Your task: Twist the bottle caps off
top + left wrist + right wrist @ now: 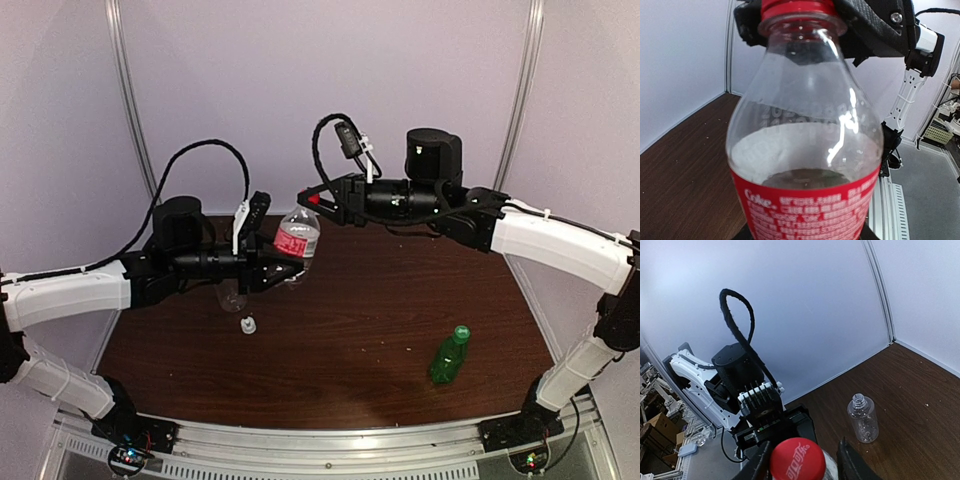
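My left gripper [288, 258] is shut on the body of a clear Coke bottle [297, 238] with a red label and holds it upright above the table. The bottle fills the left wrist view [805, 150]. Its round red cap [797, 460] is on the neck. My right gripper [312, 198] reaches in from the right, open, with a finger on each side of the red cap; the right finger [852, 465] stands a little off it. A white nozzle cap [247, 324] lies loose on the table. A green bottle [447, 358] lies at the right with its green cap [461, 331] on.
A small clear bottle [863, 418] without a cap stands on the brown table [350, 310] under the left arm, also in the top view [232, 295]. Light walls close the back and sides.
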### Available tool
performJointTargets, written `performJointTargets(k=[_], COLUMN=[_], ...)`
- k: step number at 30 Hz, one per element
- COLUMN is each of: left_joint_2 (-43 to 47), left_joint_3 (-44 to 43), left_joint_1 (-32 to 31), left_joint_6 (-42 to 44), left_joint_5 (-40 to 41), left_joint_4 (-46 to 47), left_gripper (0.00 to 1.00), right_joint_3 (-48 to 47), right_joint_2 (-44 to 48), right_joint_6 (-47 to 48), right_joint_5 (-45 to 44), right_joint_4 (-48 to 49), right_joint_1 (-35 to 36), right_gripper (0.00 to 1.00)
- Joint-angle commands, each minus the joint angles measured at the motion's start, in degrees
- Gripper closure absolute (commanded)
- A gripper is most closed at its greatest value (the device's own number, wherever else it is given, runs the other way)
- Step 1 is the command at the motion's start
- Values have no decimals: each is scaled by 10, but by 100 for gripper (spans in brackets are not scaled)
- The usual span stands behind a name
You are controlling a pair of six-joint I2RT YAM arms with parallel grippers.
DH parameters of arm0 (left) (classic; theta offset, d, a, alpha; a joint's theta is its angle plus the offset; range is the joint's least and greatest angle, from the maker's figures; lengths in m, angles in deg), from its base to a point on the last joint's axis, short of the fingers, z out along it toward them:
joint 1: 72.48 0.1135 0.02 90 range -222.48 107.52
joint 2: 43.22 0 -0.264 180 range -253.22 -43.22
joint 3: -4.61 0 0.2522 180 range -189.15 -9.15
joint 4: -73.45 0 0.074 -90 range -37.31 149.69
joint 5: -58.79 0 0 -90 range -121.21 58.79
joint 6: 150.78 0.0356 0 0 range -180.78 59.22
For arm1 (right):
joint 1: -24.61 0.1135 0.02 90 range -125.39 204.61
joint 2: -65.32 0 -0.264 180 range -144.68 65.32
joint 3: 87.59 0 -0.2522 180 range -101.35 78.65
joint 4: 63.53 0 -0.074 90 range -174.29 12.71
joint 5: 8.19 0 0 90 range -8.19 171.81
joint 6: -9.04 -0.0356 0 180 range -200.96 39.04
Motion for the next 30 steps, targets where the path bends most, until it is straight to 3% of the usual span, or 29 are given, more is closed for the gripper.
performJointTargets(k=[1, 9, 15, 19, 23, 27, 30], left_joint_2=[-5, -1, 11, 12, 11, 16, 19], left_joint_3=[-18, -9, 7, 17, 27, 30, 26], left_joint_1=[1, 1, 1, 1, 1, 1, 1], left_joint_6=[11, 19, 4, -30, -54, -50, -37], left_joint_5=[1, -6, -76, -149, -192, -191, -173], left_joint_4=[11, 13, 56, 103, 133, 130, 108], left_gripper=[82, 82, 82, 82, 81, 81, 81], right_joint_3=[-9, 12, 13, 2, -11, -4, -5], right_joint_2=[-1, 8, 0, -21, -48, -59, -51], right_joint_6=[6, 46, 124, 175, 165, 110, 103], right_joint_5=[2, 36, 200, 378, 485, 487, 415], right_joint_4=[15, 39, 51, 54, 75, 128, 110], right_joint_1=[3, 0, -26, -45, -65, -74, -75], right_gripper=[62, 87, 92, 85, 79, 73, 55])
